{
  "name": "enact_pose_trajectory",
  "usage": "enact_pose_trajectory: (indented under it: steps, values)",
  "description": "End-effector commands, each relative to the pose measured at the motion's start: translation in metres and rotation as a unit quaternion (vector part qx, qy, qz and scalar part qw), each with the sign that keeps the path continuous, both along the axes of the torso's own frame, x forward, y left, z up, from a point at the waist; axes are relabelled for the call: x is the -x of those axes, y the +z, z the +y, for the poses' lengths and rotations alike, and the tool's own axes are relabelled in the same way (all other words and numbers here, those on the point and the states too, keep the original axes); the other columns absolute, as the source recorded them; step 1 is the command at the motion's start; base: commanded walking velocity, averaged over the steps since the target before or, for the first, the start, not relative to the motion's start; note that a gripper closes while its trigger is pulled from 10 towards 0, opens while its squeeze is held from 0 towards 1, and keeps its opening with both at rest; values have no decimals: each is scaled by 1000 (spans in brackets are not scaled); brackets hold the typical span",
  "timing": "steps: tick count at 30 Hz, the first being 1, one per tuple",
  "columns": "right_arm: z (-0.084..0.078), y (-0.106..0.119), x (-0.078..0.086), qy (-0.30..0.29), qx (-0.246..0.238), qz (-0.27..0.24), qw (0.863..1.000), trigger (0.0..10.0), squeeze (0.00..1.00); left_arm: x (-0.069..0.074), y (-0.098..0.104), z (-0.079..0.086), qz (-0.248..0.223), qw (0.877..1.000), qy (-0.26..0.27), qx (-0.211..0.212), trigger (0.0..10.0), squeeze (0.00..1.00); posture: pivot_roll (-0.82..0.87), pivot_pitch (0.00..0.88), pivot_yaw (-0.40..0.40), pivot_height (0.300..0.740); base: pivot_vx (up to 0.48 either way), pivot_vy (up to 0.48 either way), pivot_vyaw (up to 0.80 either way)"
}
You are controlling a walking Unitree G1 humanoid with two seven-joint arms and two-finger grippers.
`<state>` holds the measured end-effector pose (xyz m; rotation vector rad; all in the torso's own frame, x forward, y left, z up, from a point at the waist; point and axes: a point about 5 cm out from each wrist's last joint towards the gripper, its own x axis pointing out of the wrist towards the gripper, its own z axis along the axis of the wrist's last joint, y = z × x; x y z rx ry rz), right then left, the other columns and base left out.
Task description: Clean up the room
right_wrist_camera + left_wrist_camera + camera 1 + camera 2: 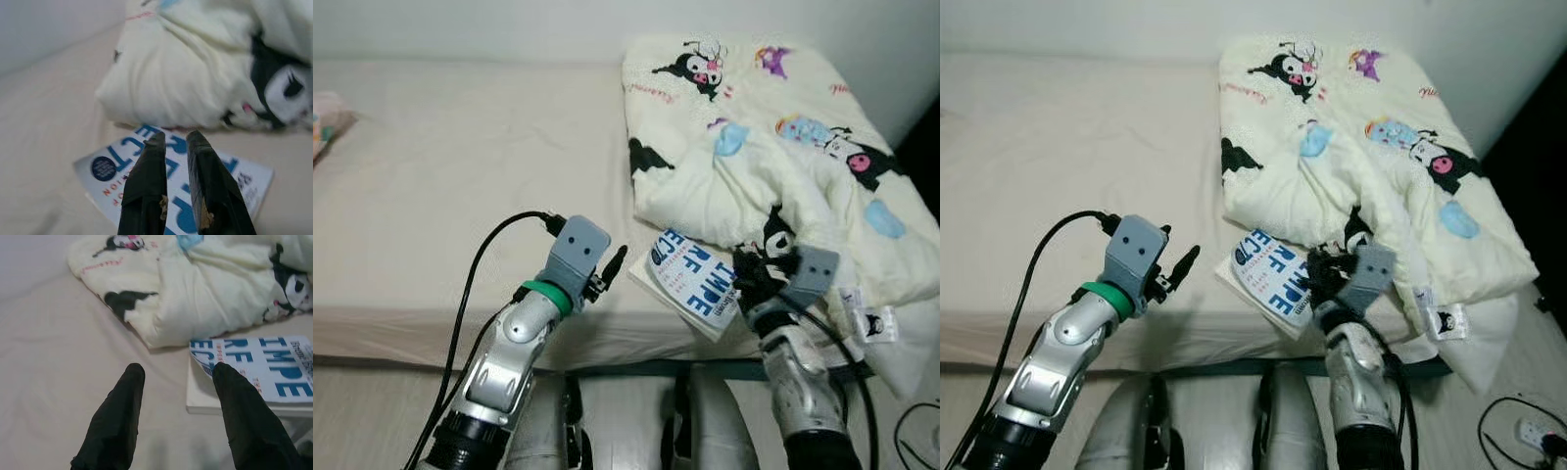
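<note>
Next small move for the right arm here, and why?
Probably open the right gripper a little and ease it down onto the book's edge. Its fingers stand nearly shut just above the cover, with no page between them. The book lies at the bed's front edge beside the quilt.

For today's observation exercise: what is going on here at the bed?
The robot stands at a bed, its right arm reaching over a book lying beside a crumpled cartoon-print blanket. The right pincer, fingers nearly together, is over the book's cover. The left pincer hovers open at the book's near corner. The book lies flat on the mattress.
</note>
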<state>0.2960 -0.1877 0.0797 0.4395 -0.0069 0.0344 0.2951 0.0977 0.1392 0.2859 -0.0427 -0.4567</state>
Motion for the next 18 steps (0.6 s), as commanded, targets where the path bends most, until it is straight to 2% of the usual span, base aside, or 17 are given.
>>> enact_pose_trajectory:
  steps: [1, 3, 4, 5, 6, 7, 11, 15, 17, 18]
  values:
    - [0, -4, 3, 5, -32, 6, 999, 10000, 0, 0, -1, 1, 4, 1000, -1, -10, 10000, 0, -13, 109, 58, 583, 0, 0, 0]
    - [0, -14, 8, 19, -81, 22, 996, 10000, 0, 1, 0, 2, 4, 1000, 1, -11, 10000, 0, -7, 122, 60, 583, 0, 0, 0]
    - [0, -14, 8, 19, -81, 22, 996, 10000, 0, 1, 0, 2, 4, 1000, 1, -11, 10000, 0, -7, 122, 60, 583, 0, 0, 0]
    - [3, -19, 12, 41, -118, 25, 992, 10000, 0, 1, 0, 3, 5, 1000, 3, -12, 10000, 0, -2, 136, 65, 583, 0, 0, 0]
    - [6, -23, 15, 58, -151, 28, 986, 10000, 698, 1, 0, 3, 5, 1000, 4, -13, 10000, 0, 5, 148, 69, 583, 0, 0, 0]
    - [9, -26, 17, 72, -178, 30, 981, 10000, 1000, 1, 0, 4, 5, 1000, 5, -15, 10000, 0, 7, 152, 69, 583, 0, 0, 0]
    - [9, -32, 21, 70, -204, 39, 976, 10000, 1000, 2, 0, 5, 6, 1000, 6, -18, 10000, 0, 14, 160, 66, 583, 0, 0, 0]
    - [4, -45, 29, 24, -197, 65, 978, 10000, 1000, 2, -1, 9, 7, 1000, 9, -24, 10000, 0, 14, 164, 67, 583, 0, 0, 0]
    - [1, -50, 33, 5, -184, 78, 980, 10000, 1000, 2, -1, 10, 8, 1000, 10, -25, 10000, 0, 13, 168, 69, 583, 0, 0, 0]
    - [-3, -56, 39, -20, -162, 90, 983, 10000, 1000, 2, -2, 11, 8, 1000, 11, -26, 10000, 0, 11, 170, 71, 583, 0, 0, 0]
